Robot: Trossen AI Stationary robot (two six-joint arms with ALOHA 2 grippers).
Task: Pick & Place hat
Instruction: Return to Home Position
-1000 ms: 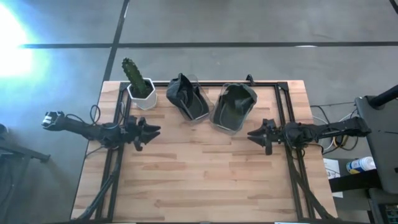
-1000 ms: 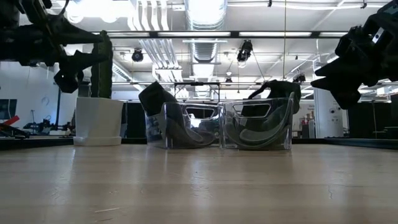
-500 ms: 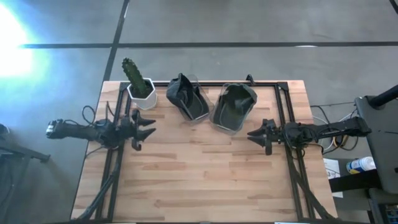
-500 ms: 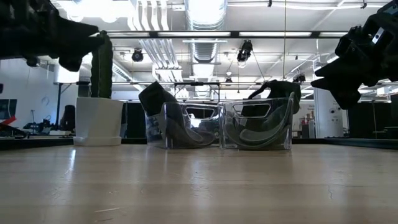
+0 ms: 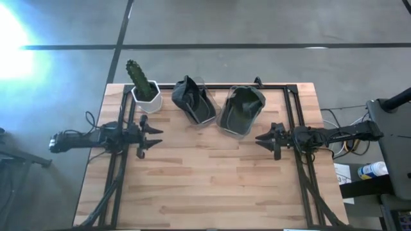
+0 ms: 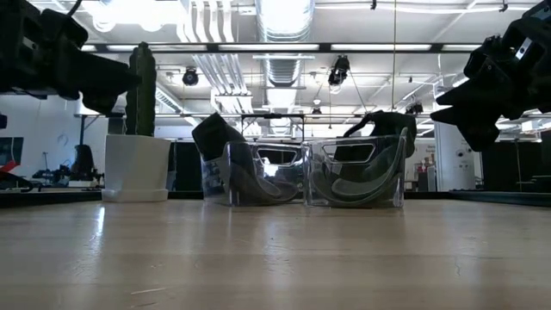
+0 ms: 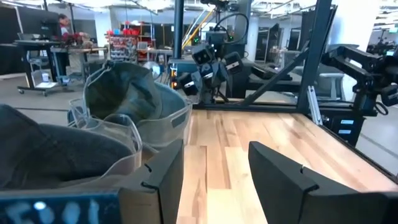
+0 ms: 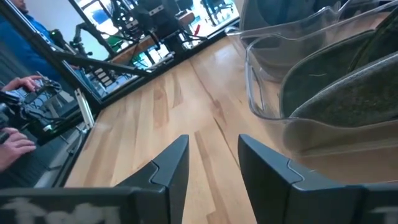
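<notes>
Two dark hats sit in two clear plastic bins at the table's far middle. The left hat rests in its bin, its crown rising above the rim. The right hat lies inside the right bin. My left gripper hovers open above the table, left of the bins; its wrist view shows both hats beside it. My right gripper hovers open to the right of the right bin, fingers pointing toward the table's left.
A cactus in a white pot stands at the far left, just beyond my left gripper. Black frame rails run along both sides. Bare wood fills the near half of the table. A person's hands show beyond the table.
My left arm has swung so that it now lies level across the table's left edge; its gripper has drawn slightly toward the left edge and stays open. My right arm and both hats have kept still.
</notes>
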